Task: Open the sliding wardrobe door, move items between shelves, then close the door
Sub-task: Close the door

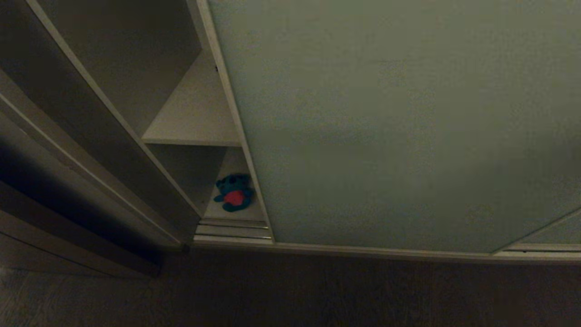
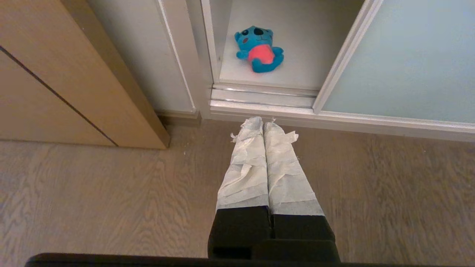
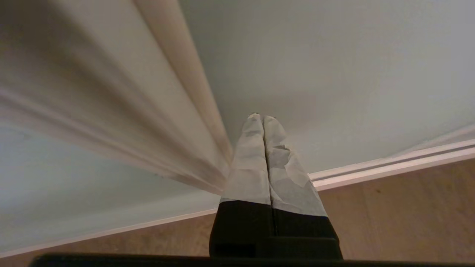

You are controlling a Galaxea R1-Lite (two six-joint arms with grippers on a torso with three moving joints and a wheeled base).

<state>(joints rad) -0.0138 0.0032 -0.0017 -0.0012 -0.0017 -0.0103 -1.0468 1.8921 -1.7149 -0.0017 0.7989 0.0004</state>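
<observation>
The matte pale grey-green sliding door [image 1: 399, 127] stood partly open, the small teal-blue plush bear with its red belly [image 1: 234, 194] on the bottom white shelf [image 1: 213, 209]. The right gripper [image 3: 262, 117], tape-wrapped fingers pressed together and empty, pointed at the panel; a flat push there would likely slip. The left gripper [image 2: 263, 119] hung shut over the wood-grain floor [image 2: 92, 207].

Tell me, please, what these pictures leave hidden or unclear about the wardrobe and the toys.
- Frog toy: in no view; the door covers most of the wardrobe.
- Shelves behind the door: hidden in head and left wrist views; only a strip with the bear shows.
- Upper shelf: its right part is cut off by the door's edge.
- Both arms: outside the head view.
- Right wrist view: whether the right gripper touches the door is unclear; the frame beside it is blurred.
</observation>
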